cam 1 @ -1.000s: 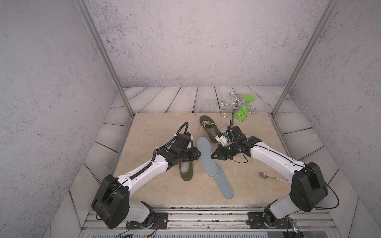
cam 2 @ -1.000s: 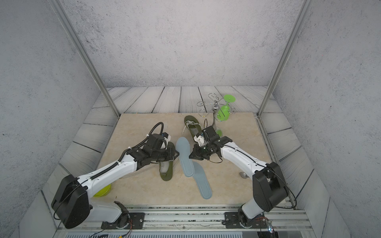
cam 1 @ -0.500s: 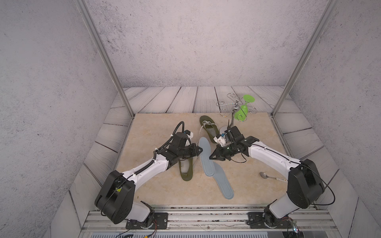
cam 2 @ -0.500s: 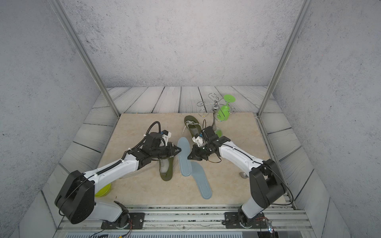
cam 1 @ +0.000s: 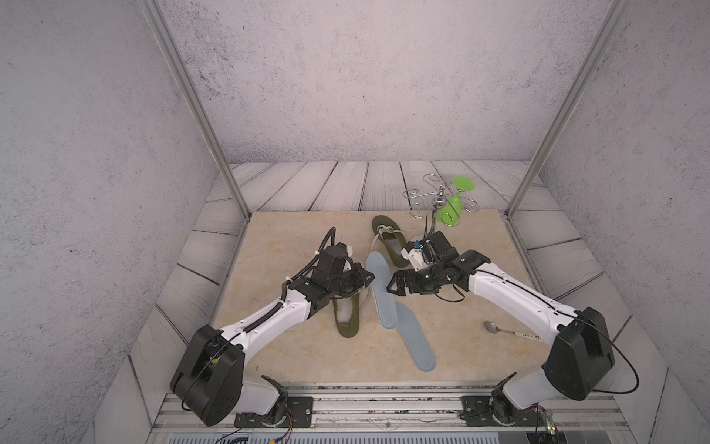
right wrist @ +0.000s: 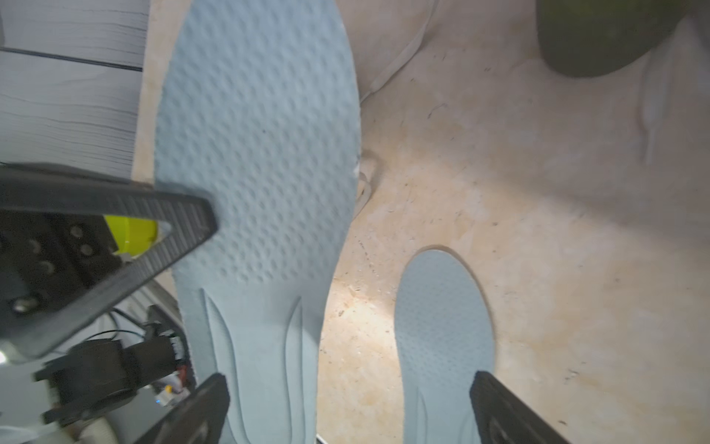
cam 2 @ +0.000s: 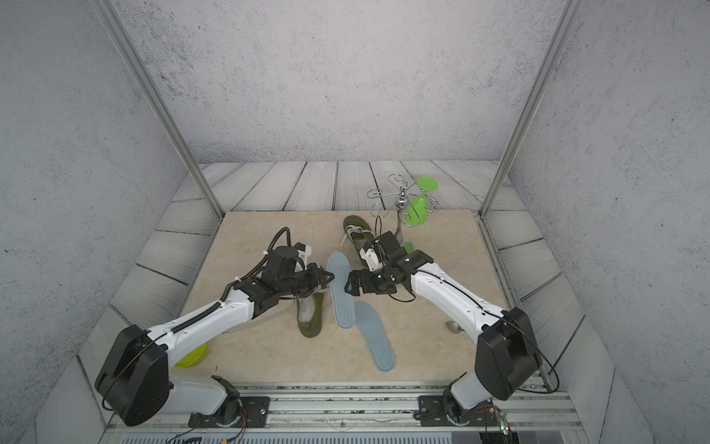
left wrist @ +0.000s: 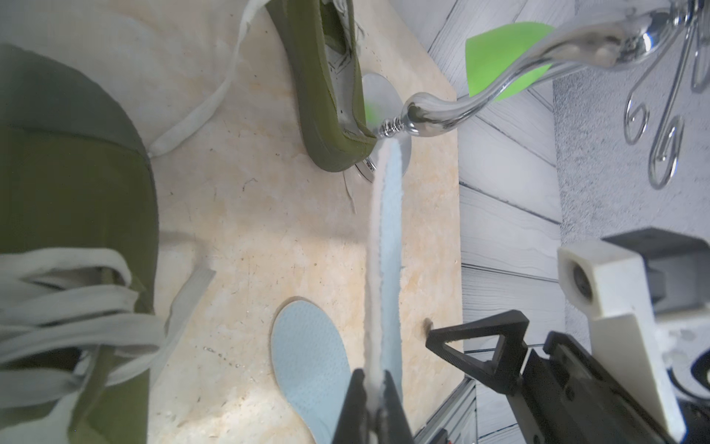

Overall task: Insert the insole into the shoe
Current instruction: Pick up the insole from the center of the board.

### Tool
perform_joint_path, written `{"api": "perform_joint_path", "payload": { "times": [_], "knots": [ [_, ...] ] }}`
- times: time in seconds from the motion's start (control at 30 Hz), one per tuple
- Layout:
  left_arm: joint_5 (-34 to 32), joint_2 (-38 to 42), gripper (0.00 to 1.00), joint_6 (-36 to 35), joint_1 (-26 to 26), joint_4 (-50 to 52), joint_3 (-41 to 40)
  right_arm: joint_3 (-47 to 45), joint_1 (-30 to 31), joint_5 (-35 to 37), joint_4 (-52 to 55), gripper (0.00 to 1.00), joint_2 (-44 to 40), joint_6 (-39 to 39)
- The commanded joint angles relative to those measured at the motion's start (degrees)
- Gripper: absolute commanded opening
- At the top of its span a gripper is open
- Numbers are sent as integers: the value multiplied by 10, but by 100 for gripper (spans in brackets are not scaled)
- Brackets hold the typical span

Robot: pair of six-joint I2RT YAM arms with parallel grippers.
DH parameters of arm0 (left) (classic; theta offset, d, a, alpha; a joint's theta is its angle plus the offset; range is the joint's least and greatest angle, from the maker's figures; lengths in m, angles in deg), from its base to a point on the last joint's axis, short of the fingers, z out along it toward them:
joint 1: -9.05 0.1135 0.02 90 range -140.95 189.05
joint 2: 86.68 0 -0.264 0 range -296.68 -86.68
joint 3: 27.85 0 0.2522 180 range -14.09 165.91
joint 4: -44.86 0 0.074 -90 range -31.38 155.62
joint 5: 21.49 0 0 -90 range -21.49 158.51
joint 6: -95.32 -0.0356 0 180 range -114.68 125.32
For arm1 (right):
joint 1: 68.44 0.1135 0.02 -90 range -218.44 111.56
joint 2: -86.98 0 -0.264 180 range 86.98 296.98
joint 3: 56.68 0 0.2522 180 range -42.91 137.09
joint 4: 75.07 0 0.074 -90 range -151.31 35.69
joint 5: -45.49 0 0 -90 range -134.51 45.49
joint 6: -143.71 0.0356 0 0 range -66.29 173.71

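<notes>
Left claw (left wrist: 372, 380) is clamped on the edge of a pale blue insole (cam 1: 378, 286); right claw (cam 1: 395, 282), jaws apart, sits just right of it.

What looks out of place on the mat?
The far shoe lies askew: its heel appears to rest on the chrome rack's base rather than flat on the mat. Its loose lace trails untied across the mat.

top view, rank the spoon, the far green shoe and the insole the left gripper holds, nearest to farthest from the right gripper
1. Held insole, right at the right gripper's open jaws.
2. Far green shoe, just behind it.
3. Spoon, well off to the front right.
</notes>
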Motion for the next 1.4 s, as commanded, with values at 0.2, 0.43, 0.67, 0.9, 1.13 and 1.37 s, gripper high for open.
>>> {"api": "perform_joint_path", "payload": {
  "times": [0.2,0.43,0.67,0.9,1.13,1.37],
  "knots": [
    [-9,7,0,239,14,-81,-69,-31,53,124,-70,99,-95,-70],
    [22,-19,0,337,15,-160,-87,18,70,149,-17,99,-63,-103],
    [15,-20,0,337,15,-161,-85,45,80,125,17,99,-16,-88],
    [17,-24,0,342,15,-181,-97,60,101,141,30,99,26,-45],
    [19,-24,0,334,15,-175,-95,77,116,165,48,99,67,-39],
    [21,-26,0,335,14,-180,-100,95,122,171,62,95,98,-45]
  ]
}}
